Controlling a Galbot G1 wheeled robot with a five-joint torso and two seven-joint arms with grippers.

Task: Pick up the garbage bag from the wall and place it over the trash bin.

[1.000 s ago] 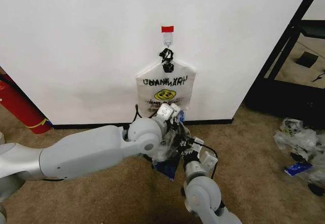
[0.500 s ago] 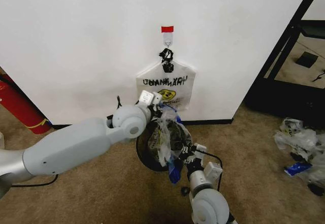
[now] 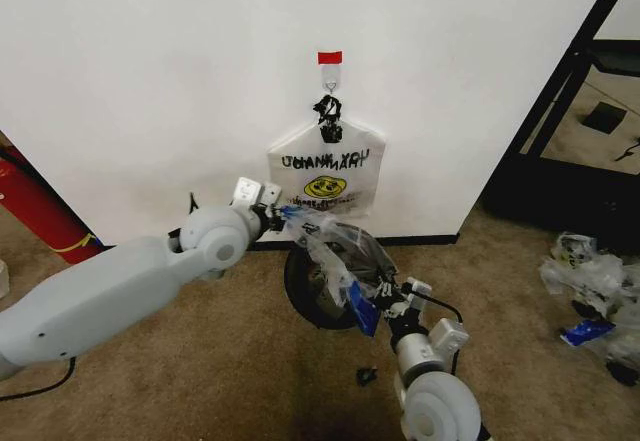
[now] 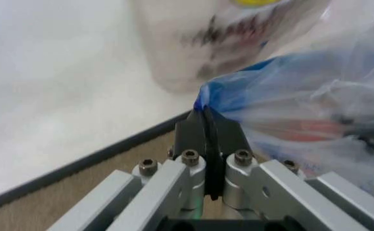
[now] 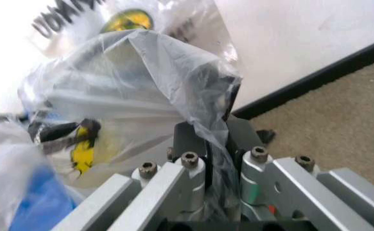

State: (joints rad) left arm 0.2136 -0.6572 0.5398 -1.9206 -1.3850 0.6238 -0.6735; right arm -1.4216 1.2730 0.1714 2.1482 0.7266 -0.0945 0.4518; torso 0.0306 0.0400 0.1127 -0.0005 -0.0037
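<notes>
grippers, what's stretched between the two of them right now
The garbage bag, pinched by the left gripper and the right gripper, spans above the trash bin in the head view.

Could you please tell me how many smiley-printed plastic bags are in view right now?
2: a white smiley bag hangs from the wall hook; a thin see-through bag with blue patches is stretched between the left gripper and right gripper.

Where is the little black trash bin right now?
In the head view, the trash bin sits on the carpet by the wall, under the hanging bag, partly covered by the garbage bag both grippers hold.
</notes>
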